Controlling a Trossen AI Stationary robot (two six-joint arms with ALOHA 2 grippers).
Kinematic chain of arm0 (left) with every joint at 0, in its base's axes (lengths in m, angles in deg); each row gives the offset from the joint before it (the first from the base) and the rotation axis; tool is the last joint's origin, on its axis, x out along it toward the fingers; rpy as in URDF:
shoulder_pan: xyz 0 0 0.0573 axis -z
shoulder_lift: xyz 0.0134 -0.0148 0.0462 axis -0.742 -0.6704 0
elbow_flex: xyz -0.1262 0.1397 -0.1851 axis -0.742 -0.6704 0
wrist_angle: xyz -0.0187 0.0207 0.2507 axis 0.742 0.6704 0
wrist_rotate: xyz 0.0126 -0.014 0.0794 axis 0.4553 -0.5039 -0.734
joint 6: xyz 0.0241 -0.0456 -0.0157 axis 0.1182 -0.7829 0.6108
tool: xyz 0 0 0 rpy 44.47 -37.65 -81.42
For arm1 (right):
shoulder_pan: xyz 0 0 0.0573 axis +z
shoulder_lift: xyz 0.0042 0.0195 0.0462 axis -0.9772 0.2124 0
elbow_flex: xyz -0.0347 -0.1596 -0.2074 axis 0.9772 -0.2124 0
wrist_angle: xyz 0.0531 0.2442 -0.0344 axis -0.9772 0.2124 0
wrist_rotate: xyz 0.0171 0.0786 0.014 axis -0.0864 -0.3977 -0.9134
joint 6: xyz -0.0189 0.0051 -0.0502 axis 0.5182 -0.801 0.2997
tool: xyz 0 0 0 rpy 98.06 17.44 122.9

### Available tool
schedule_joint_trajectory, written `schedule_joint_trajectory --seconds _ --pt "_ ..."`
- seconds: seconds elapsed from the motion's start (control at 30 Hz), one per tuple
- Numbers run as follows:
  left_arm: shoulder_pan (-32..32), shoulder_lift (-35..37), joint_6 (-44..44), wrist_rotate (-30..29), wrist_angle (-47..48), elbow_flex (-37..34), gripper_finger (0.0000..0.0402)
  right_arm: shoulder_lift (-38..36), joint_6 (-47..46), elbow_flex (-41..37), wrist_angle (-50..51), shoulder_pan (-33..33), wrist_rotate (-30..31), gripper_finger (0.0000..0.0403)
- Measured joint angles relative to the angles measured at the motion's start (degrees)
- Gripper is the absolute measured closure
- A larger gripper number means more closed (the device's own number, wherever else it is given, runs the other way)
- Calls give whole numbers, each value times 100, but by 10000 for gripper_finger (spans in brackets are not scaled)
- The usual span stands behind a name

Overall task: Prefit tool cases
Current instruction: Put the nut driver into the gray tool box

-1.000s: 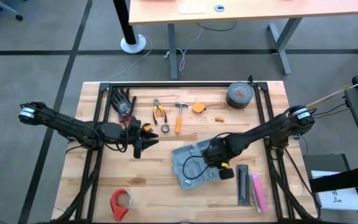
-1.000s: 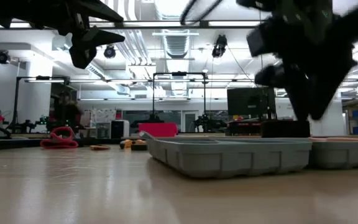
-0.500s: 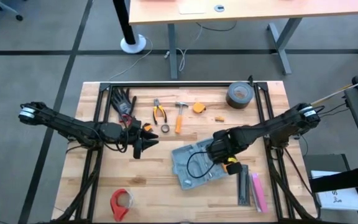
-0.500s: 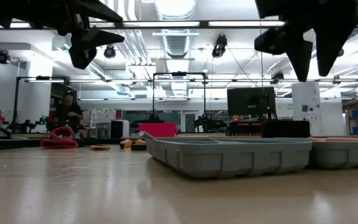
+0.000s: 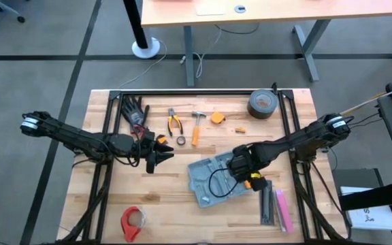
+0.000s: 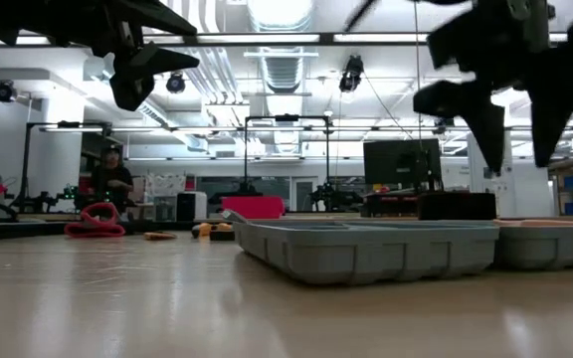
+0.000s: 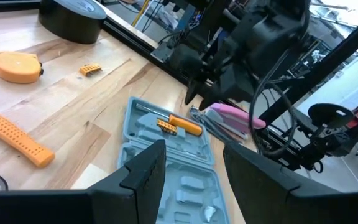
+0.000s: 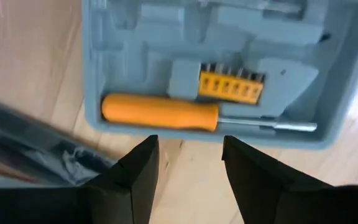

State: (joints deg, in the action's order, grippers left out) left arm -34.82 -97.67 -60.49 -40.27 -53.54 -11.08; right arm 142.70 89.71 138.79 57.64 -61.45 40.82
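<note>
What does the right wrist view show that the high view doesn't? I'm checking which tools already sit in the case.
Only the right wrist view shows the case's contents up close: an orange-handled screwdriver lying in its slot and a yellow bit holder beside it.

Only the high view shows the whole table: hammer, pliers, tape roll, and the left tool waiting off to the case's left.

Both show the open tool case and the right tool, open, hovering at its edge.
</note>
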Motion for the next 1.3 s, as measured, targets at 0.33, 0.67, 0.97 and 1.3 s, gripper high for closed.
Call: schedule_joint_trajectory --seconds 0.33,0.67,0.97,1.3 --pt "0 2 -168 0 -3 0 233 5 457 -1384 -1842 -60 -481 258" --pt "22 4 -302 46 -10 0 233 -33 204 -1246 -1868 -144 -433 293" --pt "26 4 -302 318 19 0 233 -120 -3 -520 -614 -172 -14 309" --pt "114 -226 -348 345 109 0 233 -188 -1223 -1168 -329 -200 44 320"
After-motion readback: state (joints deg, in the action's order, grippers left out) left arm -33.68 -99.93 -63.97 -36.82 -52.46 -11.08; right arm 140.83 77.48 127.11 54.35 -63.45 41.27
